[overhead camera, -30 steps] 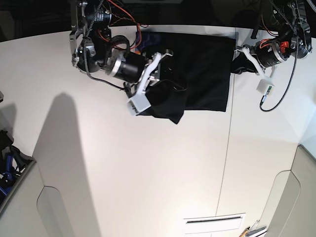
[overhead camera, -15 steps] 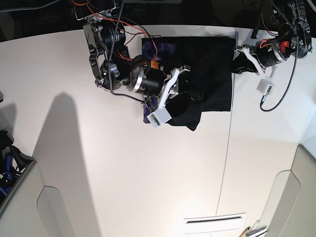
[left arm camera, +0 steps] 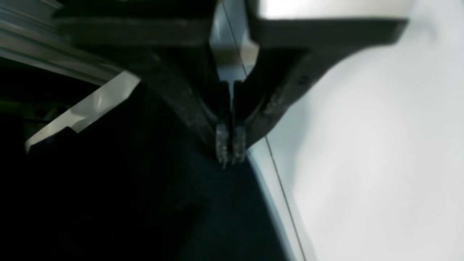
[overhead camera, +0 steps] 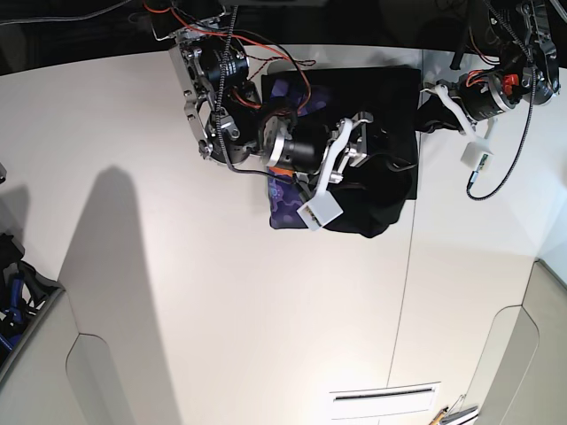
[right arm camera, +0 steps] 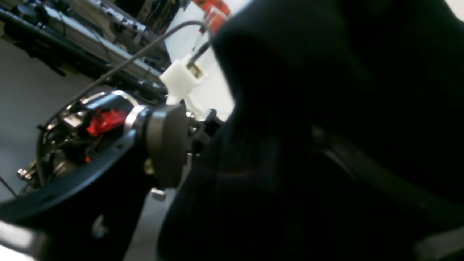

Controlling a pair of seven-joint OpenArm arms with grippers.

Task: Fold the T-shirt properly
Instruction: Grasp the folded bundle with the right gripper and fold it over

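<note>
White tabletop (overhead camera: 221, 301) fills most of the base view, with a thin seam running down it on the right; at the far edge lies the T-shirt (overhead camera: 390, 115), black, with a patch of its purple-blue print (overhead camera: 288, 208) showing on the left side beneath my right arm.

I reach my right arm in from the far left, stretched across the cloth with the wrist pointing right; my right gripper (overhead camera: 376, 146) sits over the middle of the shirt, buried among dark folds, and from above I cannot tell how its jaws stand or whether they hold anything; my right wrist camera adds little on that, since black fabric fills much of its picture.

My left arm stays at the far right corner, wrist turned toward the shirt's right edge; my left gripper (left arm camera: 229, 145) is clenched, the two fingertips nearly touching, right at the border where the black cloth meets the white table; whether a thin edge of fabric sits between them I cannot tell.

Only the base view shows the print and the shirt's whole outline; only the left wrist view shows my left fingers pressed together and the table seam passing just beside them; both the base view and the right wrist view show my left arm's dark wrist housing with its red part (right arm camera: 105, 121) and a white connector (right arm camera: 181, 78) on a cable.
</note>
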